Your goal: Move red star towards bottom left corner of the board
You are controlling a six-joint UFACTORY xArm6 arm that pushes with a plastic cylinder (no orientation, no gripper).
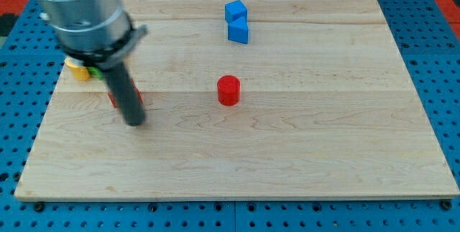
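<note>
The red star (113, 100) lies at the view's left side of the wooden board (287, 153), mostly hidden behind my dark rod; only red edges show on either side of it. My tip (135, 121) rests on the board just below and to the right of the red star, close to or touching it.
A red cylinder (228, 90) stands near the board's middle. Two blue blocks (236, 21) sit together near the view's top. A yellow block (77, 70) and a green block (93, 70) lie at the left edge, partly hidden by the arm's grey body (79, 9).
</note>
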